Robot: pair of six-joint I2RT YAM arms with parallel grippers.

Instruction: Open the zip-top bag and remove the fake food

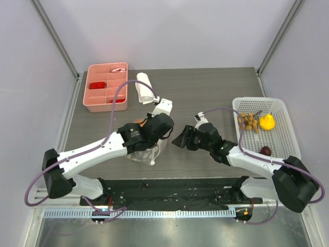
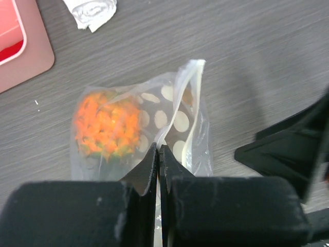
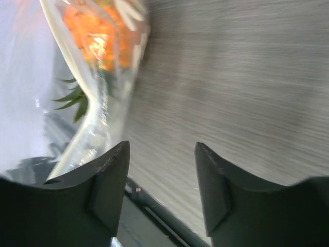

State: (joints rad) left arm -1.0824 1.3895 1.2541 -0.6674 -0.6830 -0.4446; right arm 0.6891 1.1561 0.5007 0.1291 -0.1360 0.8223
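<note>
Bag [image 2: 169, 123] at centre frame of the top view, pinched at its edge by the clenched left gripper [image 2: 158, 154]. Orange fruit [image 2: 107, 125] inside. Right gripper [image 3: 162, 190], released, sits just right of it, nearer the open side.

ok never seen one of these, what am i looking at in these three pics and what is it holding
These are two robot arms bolted to a table, each ending in a two-finger tool. The wide picture is from a camera above and behind them; the other two come from cameras on each wrist.

The left tool is pinched shut on the edge of the zip-top bag, which still holds an orange spiky fruit. The right tool is open, beside the bag, holding nothing.

On the table: a white basket with a yellow fruit, a brown ball cluster and a dark red piece; a pink tray; and a rolled white towel.
</note>
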